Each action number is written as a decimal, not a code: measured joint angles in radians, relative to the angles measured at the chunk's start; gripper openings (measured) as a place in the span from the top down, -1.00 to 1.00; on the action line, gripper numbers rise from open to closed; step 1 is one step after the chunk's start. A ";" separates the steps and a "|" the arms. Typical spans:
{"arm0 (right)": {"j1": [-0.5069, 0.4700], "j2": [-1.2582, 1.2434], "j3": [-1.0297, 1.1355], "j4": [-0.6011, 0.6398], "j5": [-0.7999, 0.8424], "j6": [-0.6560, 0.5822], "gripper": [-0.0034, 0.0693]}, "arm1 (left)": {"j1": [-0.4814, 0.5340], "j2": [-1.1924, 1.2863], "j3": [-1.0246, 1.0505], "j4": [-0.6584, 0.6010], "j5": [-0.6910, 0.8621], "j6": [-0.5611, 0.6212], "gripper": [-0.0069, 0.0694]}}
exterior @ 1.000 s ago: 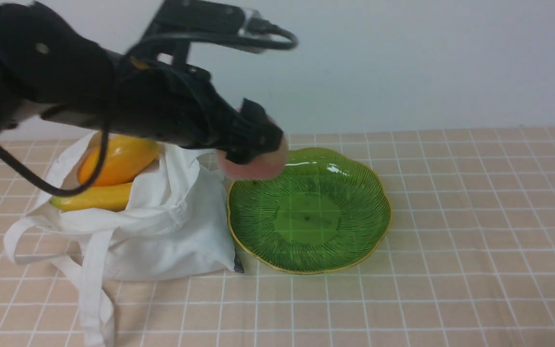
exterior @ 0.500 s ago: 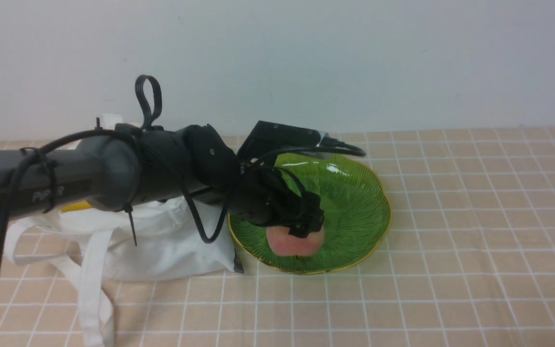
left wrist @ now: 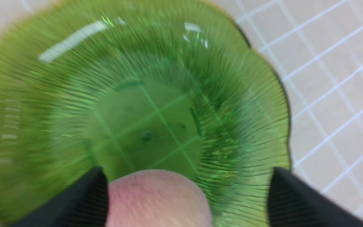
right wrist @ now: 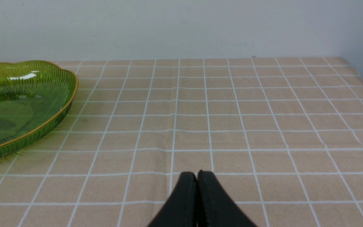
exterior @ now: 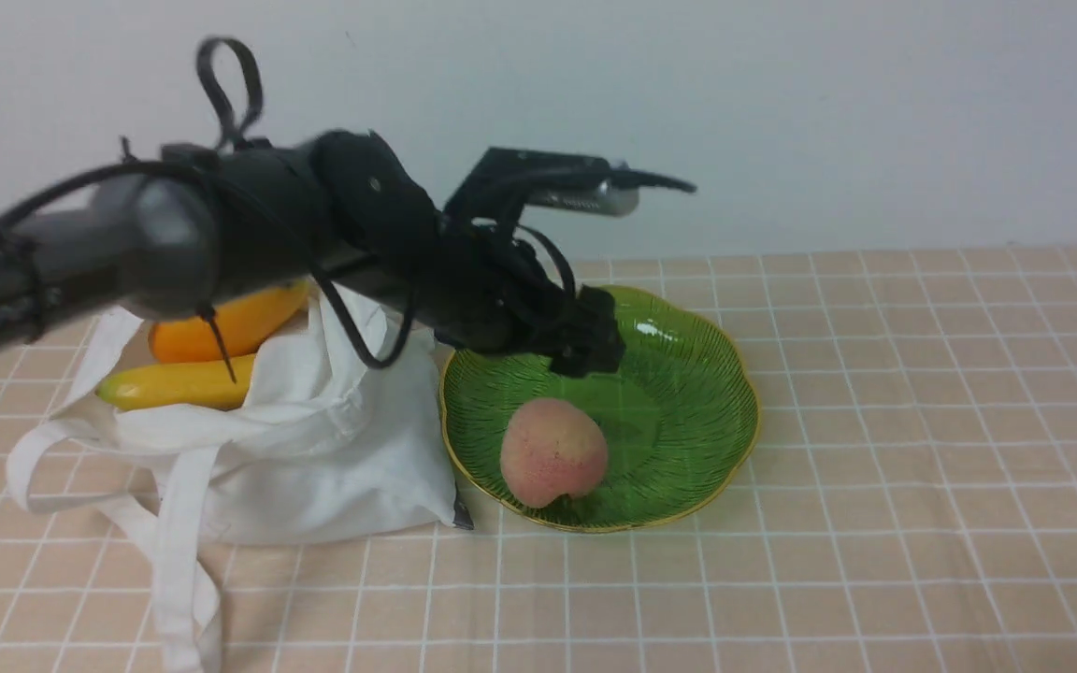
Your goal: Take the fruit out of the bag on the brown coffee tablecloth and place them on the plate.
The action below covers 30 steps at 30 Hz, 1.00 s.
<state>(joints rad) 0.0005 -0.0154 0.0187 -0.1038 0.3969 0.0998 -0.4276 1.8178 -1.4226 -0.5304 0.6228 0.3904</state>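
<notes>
Backed by a plain pale wall (exterior: 828, 112), evenly lit. Covered, as far as visible, with the tablecloth (exterior: 922, 421): peach-tan, thin white grid, lying flat on the bench.

At left: white bag (exterior: 333, 467), slumped, straps trailing toward the near edge, small dark tag at the corner just beside the plate. In its open mouth: mango (exterior: 221, 327) behind, banana (exterior: 174, 385) in front, both partly exposed.

Above the plate's far-left part: left end effector (exterior: 585, 355), raised, fingers (left wrist: 87, 198) spread wide, gripping nothing. Below it: peach (exterior: 552, 451), resting in the near-left part of the green plate (exterior: 688, 374), clear of the fingers in the front view.

Low over the cloth, well right of the plate: right end effector (right wrist: 197, 176), fingers pressed together.
</notes>
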 joint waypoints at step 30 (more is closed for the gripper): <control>0.000 0.000 0.000 0.000 0.000 -0.001 0.94 | 0.183 -1.351 0.727 0.175 -0.052 -0.188 0.84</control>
<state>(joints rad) 0.0005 -0.0154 0.0187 -0.1038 0.3969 0.0989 -0.2446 0.4668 -0.6953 -0.3558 0.5708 0.2021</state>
